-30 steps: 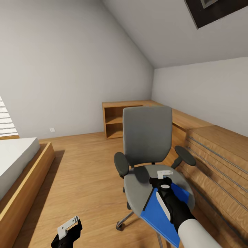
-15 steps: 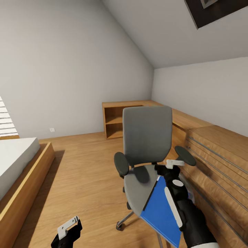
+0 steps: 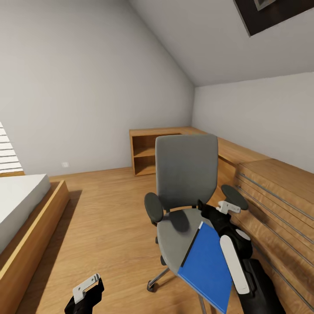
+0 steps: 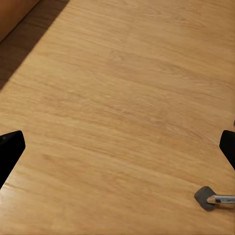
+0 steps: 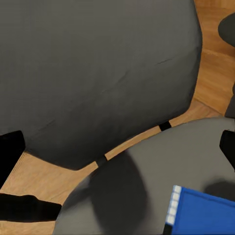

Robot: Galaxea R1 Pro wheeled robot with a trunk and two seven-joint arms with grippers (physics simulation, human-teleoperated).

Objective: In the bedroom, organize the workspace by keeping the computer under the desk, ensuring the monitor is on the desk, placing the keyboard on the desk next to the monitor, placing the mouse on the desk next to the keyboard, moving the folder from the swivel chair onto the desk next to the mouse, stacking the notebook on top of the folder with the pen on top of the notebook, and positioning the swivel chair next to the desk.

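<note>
The grey swivel chair stands mid-room facing me. A blue folder lies on its seat, overhanging the near edge; its corner shows in the right wrist view as the folder. My right gripper hovers open just past the folder's far corner, beside the chair's right armrest, with nothing between its fingers. In the wrist view the right gripper faces the backrest and seat. My left gripper hangs low and open over the floor, seen also as the left gripper.
A long wooden unit with an open shelf runs along the right wall close to the chair. A bed in a wooden frame lies at the left. Wood floor stretches between them. A chair caster sits near my left gripper.
My right arm has swung right and away from me, off the folder's top toward the right armrest, uncovering the folder's far corner. The folder, chair and left gripper have stayed put.
</note>
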